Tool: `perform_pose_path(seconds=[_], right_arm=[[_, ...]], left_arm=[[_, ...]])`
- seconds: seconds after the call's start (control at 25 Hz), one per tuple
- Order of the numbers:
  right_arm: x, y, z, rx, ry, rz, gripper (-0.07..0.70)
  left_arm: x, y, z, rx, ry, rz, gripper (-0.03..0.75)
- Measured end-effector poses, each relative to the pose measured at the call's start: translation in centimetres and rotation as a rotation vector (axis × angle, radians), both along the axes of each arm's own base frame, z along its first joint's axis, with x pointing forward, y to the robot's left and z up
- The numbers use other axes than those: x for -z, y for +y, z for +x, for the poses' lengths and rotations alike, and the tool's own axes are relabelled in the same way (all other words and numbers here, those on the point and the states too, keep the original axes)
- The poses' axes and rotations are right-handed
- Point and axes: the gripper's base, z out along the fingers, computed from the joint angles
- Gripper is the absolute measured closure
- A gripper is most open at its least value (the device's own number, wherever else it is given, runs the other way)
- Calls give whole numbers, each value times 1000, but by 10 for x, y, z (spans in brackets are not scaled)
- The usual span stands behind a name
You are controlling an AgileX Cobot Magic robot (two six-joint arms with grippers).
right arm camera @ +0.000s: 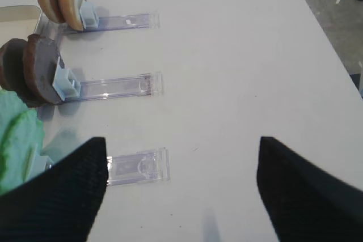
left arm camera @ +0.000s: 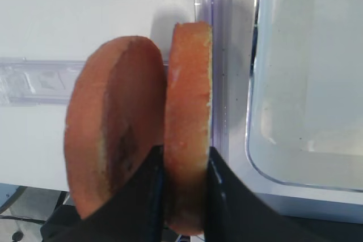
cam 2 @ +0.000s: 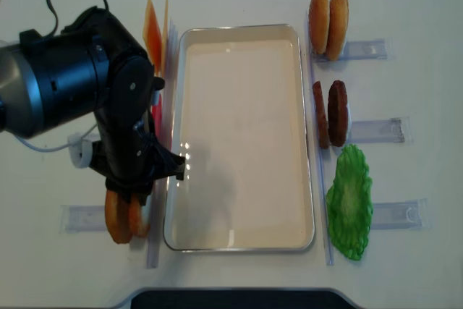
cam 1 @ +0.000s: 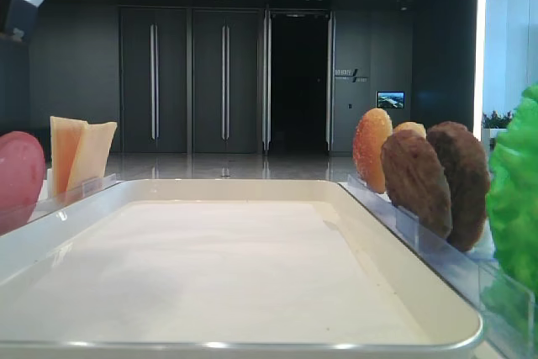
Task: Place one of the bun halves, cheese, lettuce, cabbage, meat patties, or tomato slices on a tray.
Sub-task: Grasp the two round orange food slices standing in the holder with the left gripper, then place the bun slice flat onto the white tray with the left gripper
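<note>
Golden-crusted bun half (left arm camera: 188, 123), standing upright at the tray's (left arm camera: 306, 140) lower-left corner in the overhead view, is pinched between the left gripper (left arm camera: 184, 196) jaws, so the grasp looks made and lifting it over the rim comes next.

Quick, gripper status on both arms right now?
Left gripper: closed on one upright bun half, the one nearer the tray.
Right gripper: open, holding nothing, over bare table.

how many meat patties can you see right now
2. Both meat patties stand side by side in the middle holder right of the tray, between buns and lettuce.
</note>
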Motion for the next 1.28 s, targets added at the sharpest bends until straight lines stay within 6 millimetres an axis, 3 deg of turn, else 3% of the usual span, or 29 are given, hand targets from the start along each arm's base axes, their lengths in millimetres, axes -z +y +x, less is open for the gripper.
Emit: perform_pose_path(seconds=[0.4, 1.12, 1.28], right_arm=[[0, 0, 0, 0, 0, 0, 87], [0, 0, 0, 0, 0, 0, 87], [0, 0, 0, 0, 0, 0, 87]], left_arm=[[-6, 2, 2, 11, -15, 24, 586], [-62, 1, -8, -27, -140, -165, 588], [-68, -6, -10, -25, -161, -281, 588]])
